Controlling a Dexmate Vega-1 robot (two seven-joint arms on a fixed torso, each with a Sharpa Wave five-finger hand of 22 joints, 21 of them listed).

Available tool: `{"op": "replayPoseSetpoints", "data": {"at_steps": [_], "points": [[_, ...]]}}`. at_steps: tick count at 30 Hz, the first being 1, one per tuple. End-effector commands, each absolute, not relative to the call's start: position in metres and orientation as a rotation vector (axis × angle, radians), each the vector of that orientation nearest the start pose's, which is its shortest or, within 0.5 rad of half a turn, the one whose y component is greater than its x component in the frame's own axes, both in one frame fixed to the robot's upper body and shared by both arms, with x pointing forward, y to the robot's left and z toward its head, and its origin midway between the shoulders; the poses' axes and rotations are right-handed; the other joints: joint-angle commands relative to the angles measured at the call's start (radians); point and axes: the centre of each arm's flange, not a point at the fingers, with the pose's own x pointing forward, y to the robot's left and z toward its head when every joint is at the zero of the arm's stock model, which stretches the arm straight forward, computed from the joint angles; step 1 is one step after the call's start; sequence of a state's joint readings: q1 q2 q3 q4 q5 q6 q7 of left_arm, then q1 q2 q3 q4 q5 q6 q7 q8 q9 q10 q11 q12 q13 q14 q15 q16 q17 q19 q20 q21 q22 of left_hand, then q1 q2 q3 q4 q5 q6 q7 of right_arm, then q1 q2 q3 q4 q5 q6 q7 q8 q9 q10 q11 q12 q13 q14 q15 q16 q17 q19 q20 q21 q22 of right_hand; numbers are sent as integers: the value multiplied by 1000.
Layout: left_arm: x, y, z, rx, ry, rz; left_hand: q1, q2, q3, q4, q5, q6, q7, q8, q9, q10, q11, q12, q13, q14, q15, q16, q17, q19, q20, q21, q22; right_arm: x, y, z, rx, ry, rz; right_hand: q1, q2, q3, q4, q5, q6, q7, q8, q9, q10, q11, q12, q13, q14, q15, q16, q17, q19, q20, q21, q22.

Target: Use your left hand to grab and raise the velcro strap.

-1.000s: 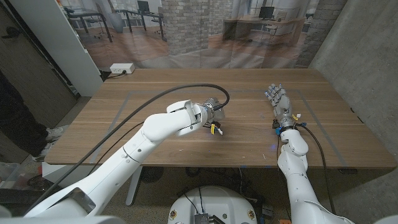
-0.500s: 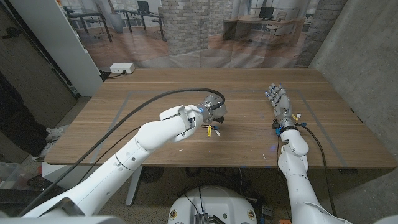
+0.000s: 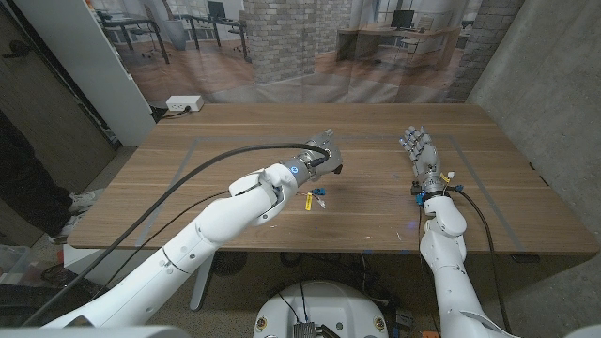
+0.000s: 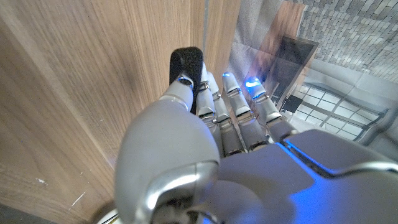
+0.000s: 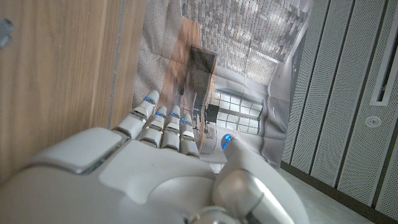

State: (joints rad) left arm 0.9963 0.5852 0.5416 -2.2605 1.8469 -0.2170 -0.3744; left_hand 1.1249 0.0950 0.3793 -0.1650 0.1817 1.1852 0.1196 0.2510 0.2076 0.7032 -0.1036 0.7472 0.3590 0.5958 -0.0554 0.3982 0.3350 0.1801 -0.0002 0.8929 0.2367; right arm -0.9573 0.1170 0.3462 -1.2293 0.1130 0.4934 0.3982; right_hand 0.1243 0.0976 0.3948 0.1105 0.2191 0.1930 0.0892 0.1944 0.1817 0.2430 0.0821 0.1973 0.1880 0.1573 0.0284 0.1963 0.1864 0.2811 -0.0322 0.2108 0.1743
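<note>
The velcro strap is a short black band, pinched between the thumb and the fingers of my left hand. In the head view my left hand hovers over the middle of the wooden table, and its fingers cover most of the strap. Small yellow and blue tags hang below its wrist. My right hand hovers over the table at the right with its fingers stretched out and apart, holding nothing; the right wrist view shows its fingers straight.
A white power box sits past the table's far left corner. A person in dark clothes stands at the left edge. A concrete wall is close on the right. A thick black cable runs along my left arm.
My left hand has moved a little farther from me and higher, with the strap in it, while the forearm swung in under it. The right hand has stayed put.
</note>
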Motion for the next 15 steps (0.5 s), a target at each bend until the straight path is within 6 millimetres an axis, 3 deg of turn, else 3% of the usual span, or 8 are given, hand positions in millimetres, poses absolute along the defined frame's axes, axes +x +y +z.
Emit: {"op": "replayPoseSetpoints", "data": {"at_steps": [1,15], "points": [[446,70,4,-3261,1565,-554,30,18,8,-1,-3,64,-52,1,3,57,-48,7,2,14,-155,-5,1,15,1,11,3,615,-305,-85,137,-790,41,-5,-4,-4,-1,5,5,0,0,2,2,-2,1,4,9,0,-1,-1,2,0,-3,4],[448,89,7,-3220,1757,-782,34,12,15,-3,-3,74,-52,4,8,68,-50,11,2,31,-159,-9,-3,19,-1,23,1,615,-295,-77,118,-792,39,-6,-4,-5,-1,6,5,-1,0,2,2,-2,1,4,8,-2,-2,-1,2,-1,-4,4]]}}
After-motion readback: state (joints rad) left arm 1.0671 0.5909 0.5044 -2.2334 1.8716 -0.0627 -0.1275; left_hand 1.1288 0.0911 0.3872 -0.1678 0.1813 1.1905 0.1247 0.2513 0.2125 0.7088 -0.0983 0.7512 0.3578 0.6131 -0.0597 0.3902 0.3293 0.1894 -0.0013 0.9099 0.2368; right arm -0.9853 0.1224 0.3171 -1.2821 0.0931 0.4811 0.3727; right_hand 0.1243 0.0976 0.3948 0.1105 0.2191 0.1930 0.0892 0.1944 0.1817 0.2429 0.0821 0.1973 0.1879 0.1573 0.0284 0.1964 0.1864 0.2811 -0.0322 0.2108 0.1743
